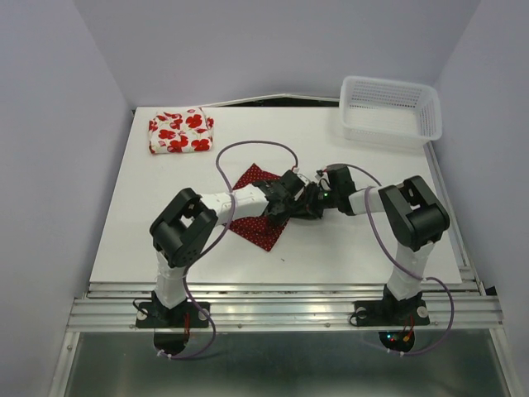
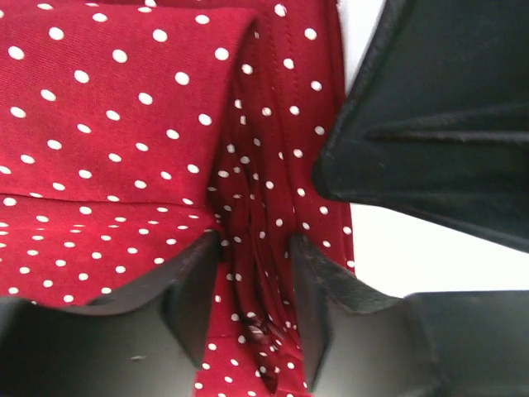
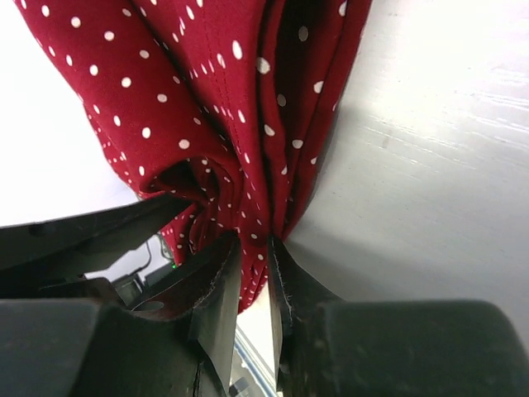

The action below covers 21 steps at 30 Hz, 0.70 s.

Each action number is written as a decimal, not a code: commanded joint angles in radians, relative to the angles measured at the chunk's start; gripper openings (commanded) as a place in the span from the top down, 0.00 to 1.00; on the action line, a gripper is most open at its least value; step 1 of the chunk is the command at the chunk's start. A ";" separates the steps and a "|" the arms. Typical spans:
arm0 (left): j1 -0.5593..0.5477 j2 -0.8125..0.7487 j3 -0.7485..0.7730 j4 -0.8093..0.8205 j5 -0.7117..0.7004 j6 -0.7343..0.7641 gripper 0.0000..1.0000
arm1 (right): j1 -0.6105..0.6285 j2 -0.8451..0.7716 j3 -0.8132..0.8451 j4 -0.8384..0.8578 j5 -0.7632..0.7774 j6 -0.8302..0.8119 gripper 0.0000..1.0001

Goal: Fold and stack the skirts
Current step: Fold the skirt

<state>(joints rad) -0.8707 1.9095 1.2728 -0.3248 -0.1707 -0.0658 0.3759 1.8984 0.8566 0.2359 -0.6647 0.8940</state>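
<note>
Dark red dotted skirt (image 1: 254, 233) sits mid-desk (image 1: 165, 215), both claws on it. Right claw (image 3: 252, 256) is clenched on a bunched edge. Left claw (image 2: 254, 248), just beside it, is closing on a thick fold. Floral skirt (image 1: 179, 131) lies folded at the far-left corner, basket (image 1: 388, 109) far right.

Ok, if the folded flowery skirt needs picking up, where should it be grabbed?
Probably pinch the floral skirt at its near long edge, coming in low from the arms' side. It lies flat as a folded pad at the far left of the table, and that edge faces the arms.
</note>
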 commanded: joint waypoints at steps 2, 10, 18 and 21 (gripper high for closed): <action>-0.007 -0.003 0.040 -0.019 -0.027 -0.017 0.62 | 0.004 0.044 0.018 -0.050 0.062 -0.024 0.75; -0.007 -0.089 0.036 -0.045 -0.052 0.003 1.00 | 0.004 0.065 0.019 -0.061 0.070 -0.024 0.76; -0.008 -0.161 0.063 -0.105 -0.015 0.024 1.00 | 0.004 0.082 0.027 -0.087 0.089 -0.023 0.77; -0.008 -0.155 0.077 -0.122 0.005 0.024 1.00 | 0.004 0.090 0.032 -0.086 0.085 -0.015 0.78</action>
<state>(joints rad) -0.8707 1.7985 1.3018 -0.4091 -0.1883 -0.0528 0.3744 1.9335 0.8864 0.2199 -0.6754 0.8963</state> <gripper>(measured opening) 0.150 0.224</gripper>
